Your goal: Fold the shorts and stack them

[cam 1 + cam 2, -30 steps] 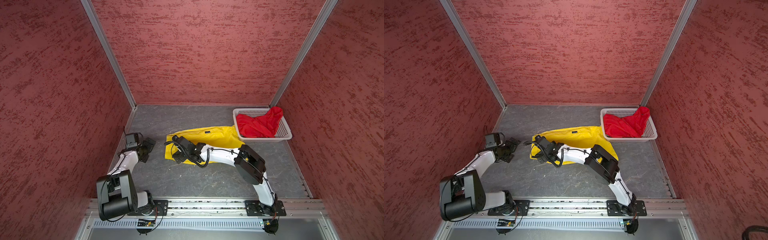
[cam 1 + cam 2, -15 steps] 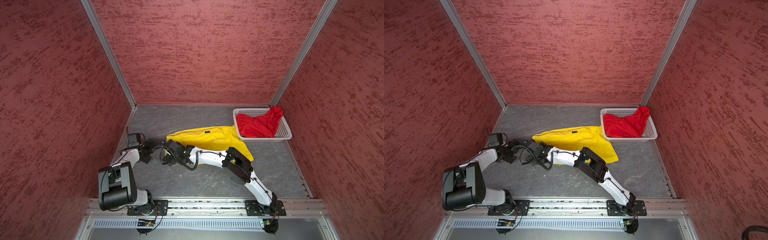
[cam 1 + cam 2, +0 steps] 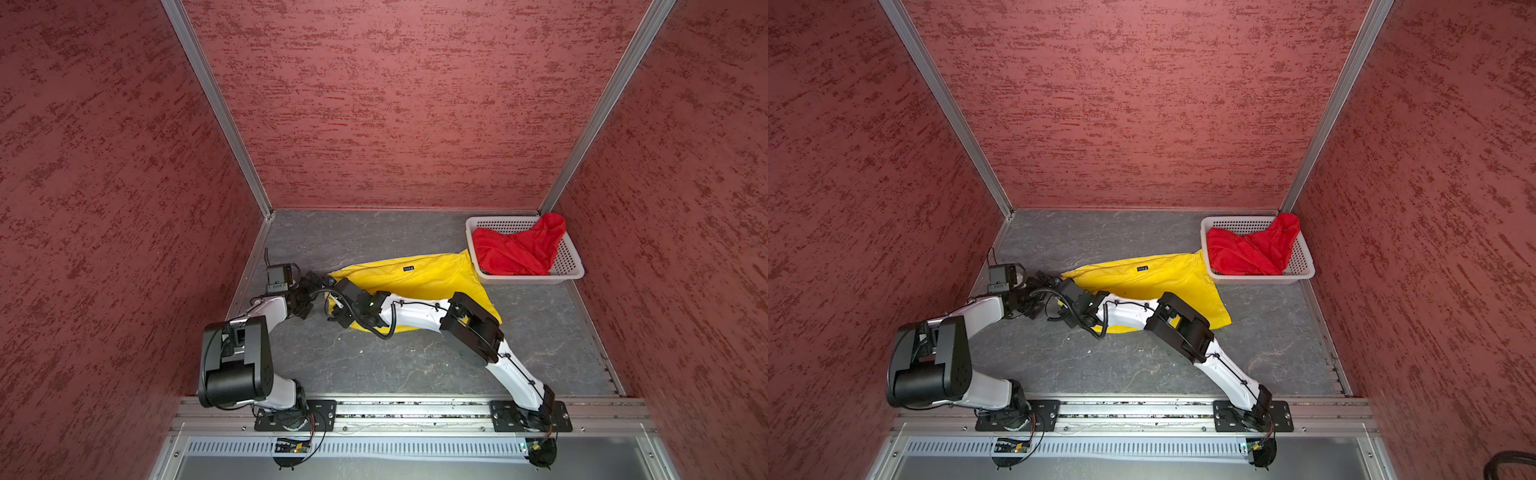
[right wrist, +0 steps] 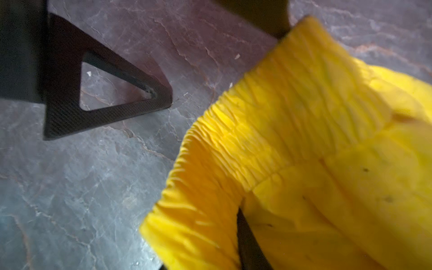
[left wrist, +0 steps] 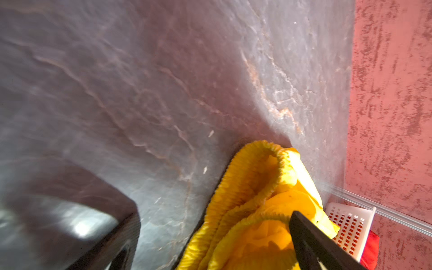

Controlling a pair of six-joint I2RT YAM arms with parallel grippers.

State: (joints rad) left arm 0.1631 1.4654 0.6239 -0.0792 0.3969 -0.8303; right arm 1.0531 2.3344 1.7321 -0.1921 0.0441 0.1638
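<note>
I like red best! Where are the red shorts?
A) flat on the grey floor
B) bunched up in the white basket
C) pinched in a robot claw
B: in both top views the red shorts lie bunched inside the white basket.

Robot lab cell, not a home. Boxed in by red textured panels (image 3: 374, 104) in aluminium corner profiles (image 3: 216, 108). Grey slate-look bench (image 3: 374, 361). Arm base plates (image 3: 295, 417) bolted to front rail (image 3: 415, 409). Slotted cable duct (image 3: 415, 448), bare circuit board (image 3: 291, 448), loose wiring below.
</note>
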